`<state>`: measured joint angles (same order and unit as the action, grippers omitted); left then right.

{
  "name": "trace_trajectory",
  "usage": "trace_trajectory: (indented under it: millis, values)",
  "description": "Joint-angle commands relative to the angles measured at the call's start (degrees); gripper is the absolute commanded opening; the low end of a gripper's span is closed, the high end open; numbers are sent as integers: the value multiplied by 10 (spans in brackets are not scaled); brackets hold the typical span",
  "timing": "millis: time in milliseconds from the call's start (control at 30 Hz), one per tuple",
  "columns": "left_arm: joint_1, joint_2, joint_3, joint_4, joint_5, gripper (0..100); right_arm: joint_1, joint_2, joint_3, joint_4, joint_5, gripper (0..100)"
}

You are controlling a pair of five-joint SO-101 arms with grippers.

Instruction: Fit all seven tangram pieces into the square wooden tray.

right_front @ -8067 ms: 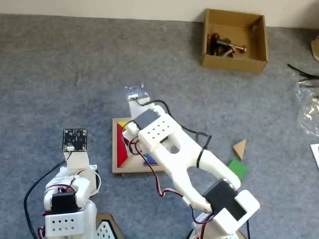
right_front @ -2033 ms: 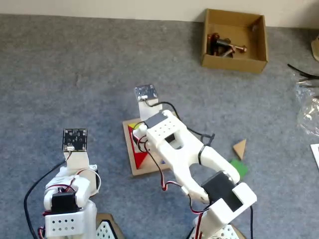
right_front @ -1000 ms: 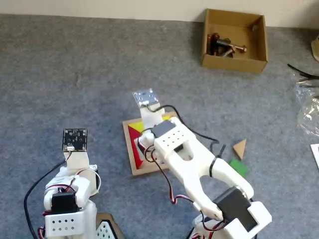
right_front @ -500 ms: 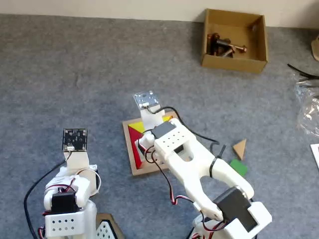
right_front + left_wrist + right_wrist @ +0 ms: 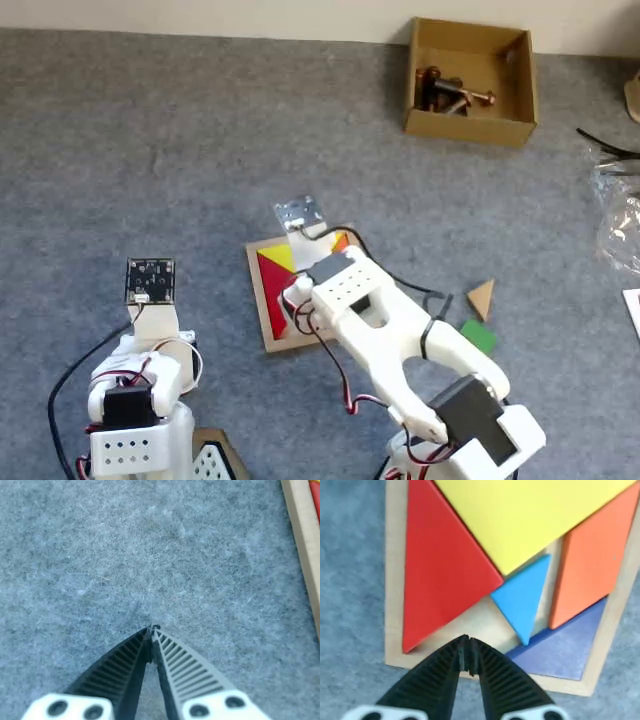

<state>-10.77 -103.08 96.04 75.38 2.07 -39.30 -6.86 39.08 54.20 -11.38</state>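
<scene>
Fingers together, the empty right hand (image 5: 468, 646) hangs over the five-piece tray (image 5: 395, 555); fetching the green piece (image 5: 478, 337) and tan triangle (image 5: 482, 298) likely comes next.

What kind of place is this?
Probably a small robotics lab or hobby bench: a white left arm and right arm at a grey felt-covered table, a wooden tangram tray, a cardboard box of metal odds and ends.

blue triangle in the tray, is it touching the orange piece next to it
Apart. In the right wrist view a strip of bare floor of the square wooden tray runs between the small blue triangle and the orange piece.
</scene>
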Motion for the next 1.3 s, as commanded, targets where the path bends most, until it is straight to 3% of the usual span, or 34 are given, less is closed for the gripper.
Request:
trace_trajectory:
  millis: [0,267,467,833,1267]
  values:
    - [-5,4,12,4,1,5,29,-29,-7,-8,4,4]
    - [-5,4,12,4,1,5,32,-28,-7,-10,5,4]
    - [-5,4,12,4,1,5,32,-28,9,-88,5,4]
    - [-5,4,12,4,1,5,35,-28,15,-89,5,4]
    - [-5,4,12,4,1,5,90,-28,14,-89,5,4]
